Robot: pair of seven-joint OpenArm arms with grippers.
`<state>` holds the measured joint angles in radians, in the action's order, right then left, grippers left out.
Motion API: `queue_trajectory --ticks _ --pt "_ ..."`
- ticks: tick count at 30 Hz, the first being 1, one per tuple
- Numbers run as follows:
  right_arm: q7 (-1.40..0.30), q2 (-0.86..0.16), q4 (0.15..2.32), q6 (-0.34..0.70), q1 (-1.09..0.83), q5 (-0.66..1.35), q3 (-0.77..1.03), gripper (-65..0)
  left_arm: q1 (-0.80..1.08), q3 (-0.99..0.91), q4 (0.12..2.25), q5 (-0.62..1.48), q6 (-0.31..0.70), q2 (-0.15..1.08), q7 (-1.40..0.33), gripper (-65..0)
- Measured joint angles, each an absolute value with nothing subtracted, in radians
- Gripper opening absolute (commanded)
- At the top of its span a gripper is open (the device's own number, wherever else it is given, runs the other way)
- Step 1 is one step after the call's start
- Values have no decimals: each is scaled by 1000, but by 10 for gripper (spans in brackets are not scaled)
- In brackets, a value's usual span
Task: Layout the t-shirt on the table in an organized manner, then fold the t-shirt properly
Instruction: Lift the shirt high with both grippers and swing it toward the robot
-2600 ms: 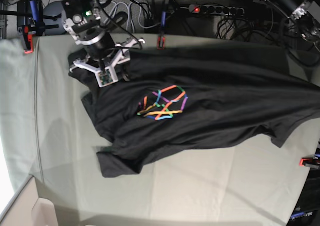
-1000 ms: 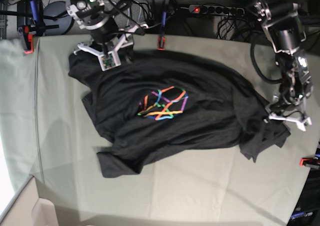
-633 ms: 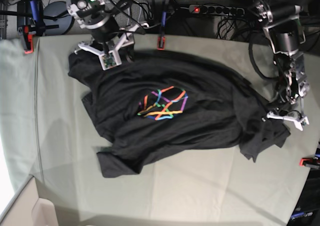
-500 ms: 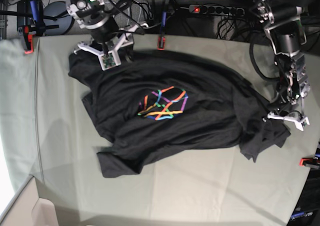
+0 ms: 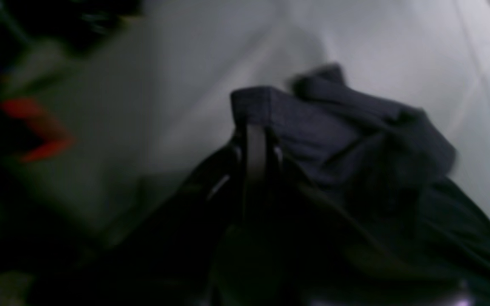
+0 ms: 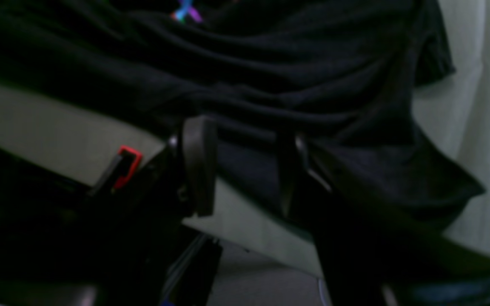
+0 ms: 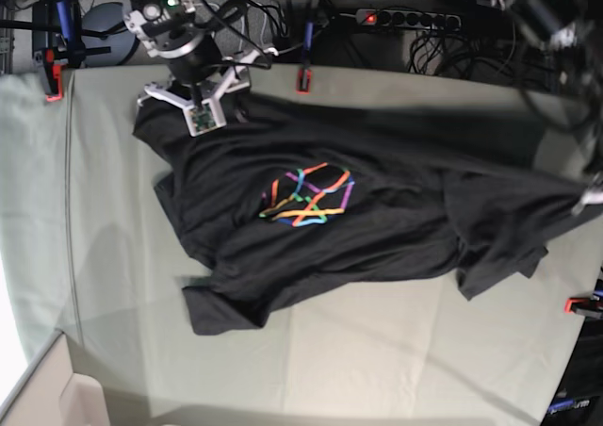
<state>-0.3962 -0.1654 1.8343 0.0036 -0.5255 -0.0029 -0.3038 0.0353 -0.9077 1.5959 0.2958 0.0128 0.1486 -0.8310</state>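
Note:
The dark t-shirt (image 7: 396, 228) lies logo-up across the table (image 7: 377, 360), its rainbow logo (image 7: 306, 197) near the middle. My left gripper (image 7: 592, 200) is at the table's right edge, shut on a bunched dark fold of the shirt (image 5: 313, 123); its closed fingers (image 5: 255, 144) show in the blurred left wrist view. My right gripper (image 7: 200, 115) sits over the shirt's far left corner. In the right wrist view its fingers (image 6: 198, 165) stand apart, straddling the shirt's edge (image 6: 292, 76).
Red clamps hold the cloth at the back left (image 7: 53, 82), back middle (image 7: 303, 79) and right edge (image 7: 579, 304). A power strip (image 7: 405, 18) and cables lie behind the table. A clamp (image 6: 126, 163) is close beside my right gripper.
My left gripper has moved right to the table's edge, pulling the shirt's right end out and flattening it. My right gripper has hardly moved.

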Motion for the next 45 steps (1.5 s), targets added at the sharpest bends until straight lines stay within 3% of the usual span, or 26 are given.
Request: queue_trajectory --ticks 4,13,25,27,29,32,40,45 --pt "-399 -156 1835 4 -531 -1 -261 -402 105 -1022 1649 282 1 125 -861 -645" --pt "-397 -129 1784 3 -515 -1 -132 -277 138 -1091 1534 289 4 118 -856 -645" --pt "-364 -121 1525 3 -408 7 -53 -277 133 -1089 1509 293 4 118 -856 -645" --pt "-353 -121 1523 3 -411 6 -53 -310 133 -1089 1509 290 4 118 -856 -645" --pt "-350 -121 1523 3 -417 10 -56 -402 129 -1089 1509 290 4 118 -856 -645" --pt "-343 -118 1530 11 -433 13 -62 -642 119 -1086 1509 289 4 118 -856 -646" --pt "-408 -128 1632 11 -449 -1 -56 -650 -17 -1062 1515 288 3 121 -858 -646" --pt "-416 -164 1743 11 -403 -4 -51 -650 -125 -917 1512 282 1 154 -863 -646"
